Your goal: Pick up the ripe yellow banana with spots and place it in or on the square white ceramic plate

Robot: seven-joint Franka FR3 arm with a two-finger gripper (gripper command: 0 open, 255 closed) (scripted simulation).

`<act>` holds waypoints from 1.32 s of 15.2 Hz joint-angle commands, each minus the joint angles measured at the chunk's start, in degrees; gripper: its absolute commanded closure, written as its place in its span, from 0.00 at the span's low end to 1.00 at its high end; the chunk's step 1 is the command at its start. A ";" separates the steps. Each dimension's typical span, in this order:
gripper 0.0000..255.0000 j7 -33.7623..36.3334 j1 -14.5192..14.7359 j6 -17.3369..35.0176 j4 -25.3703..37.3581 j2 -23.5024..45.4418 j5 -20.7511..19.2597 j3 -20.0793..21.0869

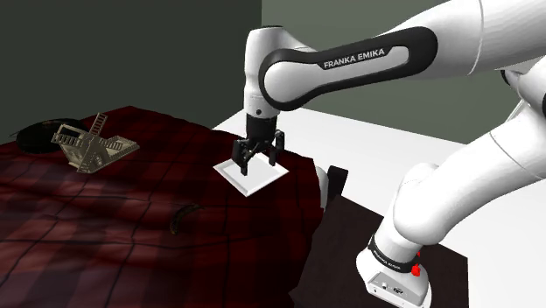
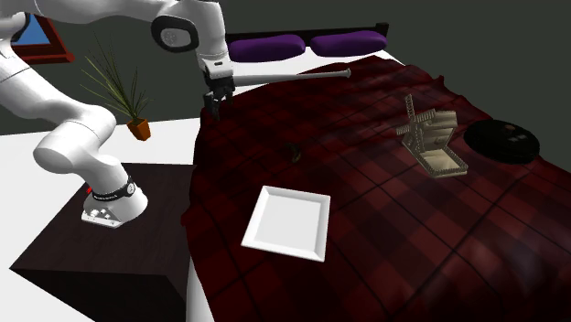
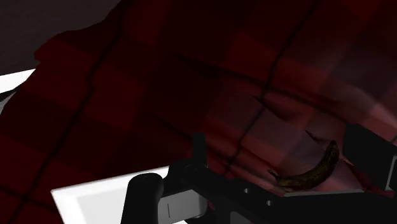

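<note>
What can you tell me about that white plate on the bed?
The plate is square and plain white, with a raised rim around a flat, shallow well. It lies flat on the dark red checked bedspread, near the bed's edge. The dark banana lies apart from it on the cloth.

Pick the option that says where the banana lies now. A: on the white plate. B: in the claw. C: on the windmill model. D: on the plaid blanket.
D: the banana lies on the dark red plaid blanket, apart from the white plate.
</note>
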 commanded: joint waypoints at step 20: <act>0.00 41.73 4.27 17.97 29.52 49.44 -21.45 5.55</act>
